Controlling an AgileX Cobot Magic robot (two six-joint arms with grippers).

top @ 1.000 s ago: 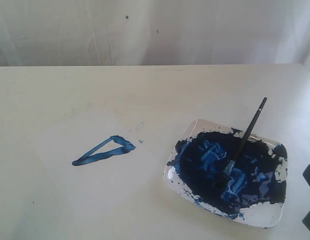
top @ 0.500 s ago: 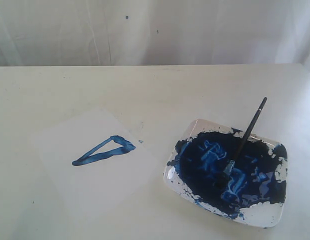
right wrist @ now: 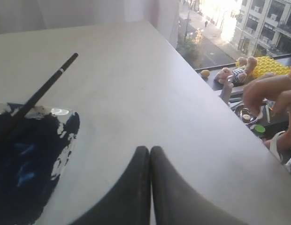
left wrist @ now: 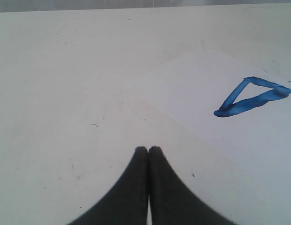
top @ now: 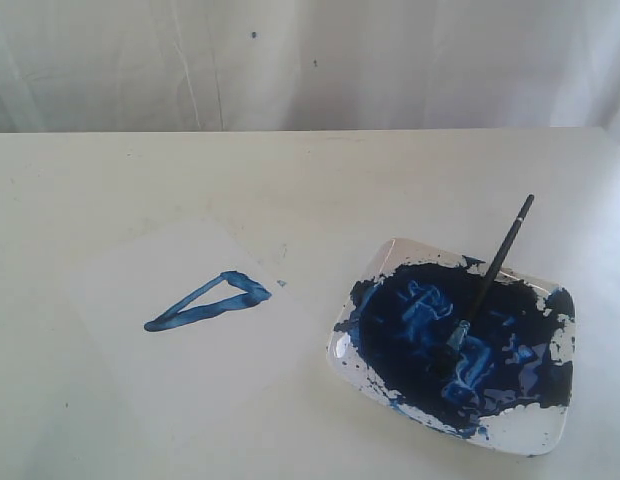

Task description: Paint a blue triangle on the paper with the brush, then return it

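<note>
The blue triangle (top: 208,301) lies painted on the white paper (top: 190,350) left of the middle of the table; it also shows in the left wrist view as the blue triangle (left wrist: 252,96) on the paper (left wrist: 230,126). The black-handled brush (top: 487,280) rests in the paint dish (top: 458,345), tip in the blue paint, handle sticking out over the far rim. In the right wrist view the brush (right wrist: 44,89) leans on the dish (right wrist: 65,140). My left gripper (left wrist: 148,149) is shut and empty, off the paper. My right gripper (right wrist: 149,149) is shut and empty, beside the dish. Neither gripper shows in the exterior view.
The table edge (right wrist: 216,108) runs close to my right gripper, with a window sill, toys (right wrist: 237,70) and a person's hand (right wrist: 272,93) beyond it. A white curtain (top: 310,60) hangs behind the table.
The dark part of my right gripper seen a second ago at the exterior view's right edge has gone out of view. Brush, dish and triangle have not moved.
</note>
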